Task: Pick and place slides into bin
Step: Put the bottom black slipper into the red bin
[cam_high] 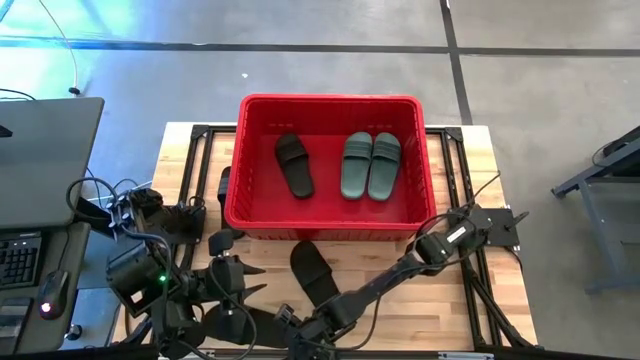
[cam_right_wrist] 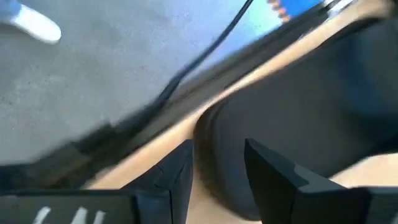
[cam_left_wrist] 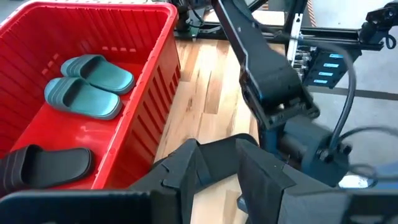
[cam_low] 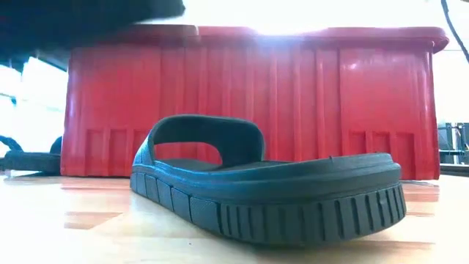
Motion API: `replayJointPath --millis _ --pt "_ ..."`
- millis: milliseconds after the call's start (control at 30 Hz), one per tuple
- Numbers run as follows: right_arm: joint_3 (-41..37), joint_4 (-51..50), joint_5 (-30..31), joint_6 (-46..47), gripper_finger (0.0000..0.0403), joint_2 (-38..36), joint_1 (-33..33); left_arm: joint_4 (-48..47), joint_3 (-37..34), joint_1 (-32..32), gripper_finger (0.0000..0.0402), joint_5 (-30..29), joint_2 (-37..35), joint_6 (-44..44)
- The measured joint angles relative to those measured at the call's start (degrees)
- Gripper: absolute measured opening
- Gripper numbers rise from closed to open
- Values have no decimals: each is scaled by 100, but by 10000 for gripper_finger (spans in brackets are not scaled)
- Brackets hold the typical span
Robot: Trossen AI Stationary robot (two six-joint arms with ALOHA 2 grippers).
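We see one black ribbed-strap rubber slide [cam_low: 256,187] lying flat on the pale wooden worktop [cam_high: 400,290], just in front of the bin's near wall; the low view shows its treaded sole edge up close, which the high view can't resolve. Right end effector [cam_right_wrist: 217,168]: its wrist view has spread fingers either side of a dark rounded edge, apparently a slide, not clamped on it. The high view shows that arm stretched across from the worktop's right edge. Left end effector [cam_left_wrist: 217,168]: fingers apart, nothing between them, hovering over bare worktop beside the bin.

Large red rectangular plastic bin [cam_high: 330,105] sits at the far middle of the worktop. Inside: one black slide [cam_high: 295,165] on the left, two sage-green slides [cam_high: 370,165] side by side on the right. The left wrist view confirms all three on the bin floor.
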Motion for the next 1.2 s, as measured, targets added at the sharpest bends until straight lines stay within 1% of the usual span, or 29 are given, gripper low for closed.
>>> replayJointPath --millis 33,167,267,367,500,567,667,733,900,1067,1200 --pt "0 -40 24 2 133 61 -4 -1 0 0 99 0 0 -1" --pt "15 29 455 -10 133 105 -11 -1 0 0 99 -2 0 25" --pt "14 61 498 -6 124 113 -38 -1 0 0 99 -13 0 32" --pt "11 65 273 9 92 139 -120 -1 0 0 99 -24 0 38" --pt "4 68 -251 -17 23 151 -219 -1 0 0 99 -24 0 39" --pt "4 30 -349 -13 10 151 -256 -1 0 0 99 -24 0 39" --pt "4 20 -303 266 14 151 -278 -1 0 0 99 -24 0 39" --pt "4 62 -312 589 6 151 -295 2 0 0 99 -23 2 39" --pt "6 205 -393 1279 3 89 -274 -1 0 0 99 6 2 39" --pt "-2 248 -248 1362 2 -196 -163 -1 0 0 99 30 2 65" --pt "-2 187 -176 1396 1 -547 -73 -1 0 0 99 46 2 284"
